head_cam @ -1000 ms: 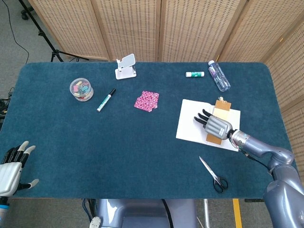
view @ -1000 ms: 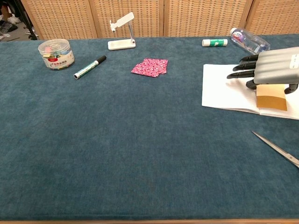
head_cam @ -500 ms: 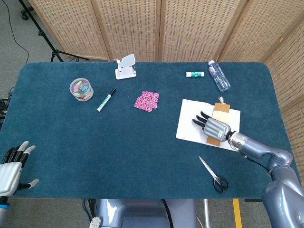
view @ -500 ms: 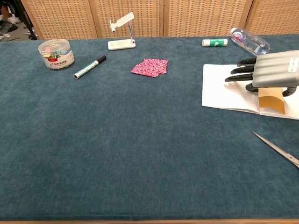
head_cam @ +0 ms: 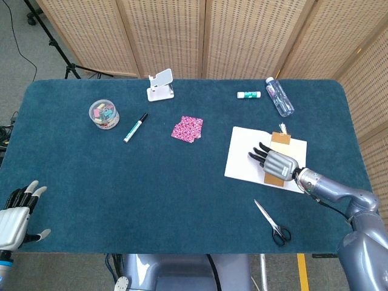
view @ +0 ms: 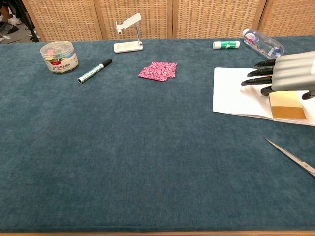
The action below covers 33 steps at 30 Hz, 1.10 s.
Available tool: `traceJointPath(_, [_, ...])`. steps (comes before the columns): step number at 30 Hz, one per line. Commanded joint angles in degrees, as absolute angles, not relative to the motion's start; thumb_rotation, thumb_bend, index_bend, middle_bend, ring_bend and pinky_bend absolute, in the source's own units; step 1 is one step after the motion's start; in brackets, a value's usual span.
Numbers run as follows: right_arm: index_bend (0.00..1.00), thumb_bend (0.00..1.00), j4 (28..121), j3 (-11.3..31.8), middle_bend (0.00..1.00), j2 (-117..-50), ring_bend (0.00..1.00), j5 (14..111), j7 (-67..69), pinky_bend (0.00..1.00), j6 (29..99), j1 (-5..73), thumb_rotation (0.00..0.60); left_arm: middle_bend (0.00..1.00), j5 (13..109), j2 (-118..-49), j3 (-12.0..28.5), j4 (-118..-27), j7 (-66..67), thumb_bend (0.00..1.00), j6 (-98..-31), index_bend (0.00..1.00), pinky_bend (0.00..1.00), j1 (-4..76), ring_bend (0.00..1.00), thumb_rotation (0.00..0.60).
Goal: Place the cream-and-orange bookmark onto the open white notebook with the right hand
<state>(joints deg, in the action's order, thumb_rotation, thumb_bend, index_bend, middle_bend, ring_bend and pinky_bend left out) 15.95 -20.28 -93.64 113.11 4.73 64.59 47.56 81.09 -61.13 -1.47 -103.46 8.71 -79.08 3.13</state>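
Blue table (head_cam: pixel 182 194) under everything. Open white notebook (head_cam: pixel 245 157) at the right side. Right hand (head_cam: pixel 274 162) above the notebook, palm down, fingers straight and slightly apart, gripping nothing. Left hand (head_cam: pixel 15 213) at the near left edge, fingers spread, empty. Cream-and-orange bookmark (head_cam: pixel 280 140) flat on the notebook, partly beneath the right hand. Scissors (head_cam: pixel 271 223) nearby.

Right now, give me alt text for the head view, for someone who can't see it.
The right hand hovers over the cream-and-orange bookmark, which lies on the open white notebook on a blue table. Scissors lie nearer the robot; a marker, jar and bottle sit farther back.
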Motion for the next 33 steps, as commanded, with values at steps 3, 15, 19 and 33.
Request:
traceJointPath(3, [0.25, 0.00, 16.50, -19.91, 0.00, -93.17, 0.00, 112.54, 4.40, 0.10, 64.64, 47.39, 0.600, 0.00, 81.19, -61.11, -1.55, -103.45, 8.65, 0.00, -79.17, 0.00, 0.00, 3.08, 0.00, 0.600])
traceJointPath(15, [0.25, 0.00, 20.93, -15.99, 0.00, -89.55, 0.00, 108.61, 6.83, 0.08, 70.69, 46.26, 0.600, 0.00, 81.44, -60.68, -1.65, -103.39, 7.58, 0.00, -79.28, 0.00, 0.00, 3.02, 0.00, 0.600])
traceJointPath(19, [0.25, 0.06, 24.86, -13.20, 0.00, -87.14, 0.00, 105.24, 11.02, 0.07, 72.60, 44.83, 0.600, 0.00, 81.82, -60.50, -1.80, -103.38, 7.23, 0.00, -79.39, 0.00, 0.00, 2.97, 0.00, 0.600])
traceJointPath(33, [0.23, 0.79, 61.44, -5.27, 0.00, -71.80, 0.00, 87.98, 21.46, 0.07, 63.20, 37.40, 0.600, 0.00, 84.55, -58.53, -2.42, -104.90, 4.76, 0.00, -81.29, 0.00, 0.00, 2.23, 0.00, 0.600])
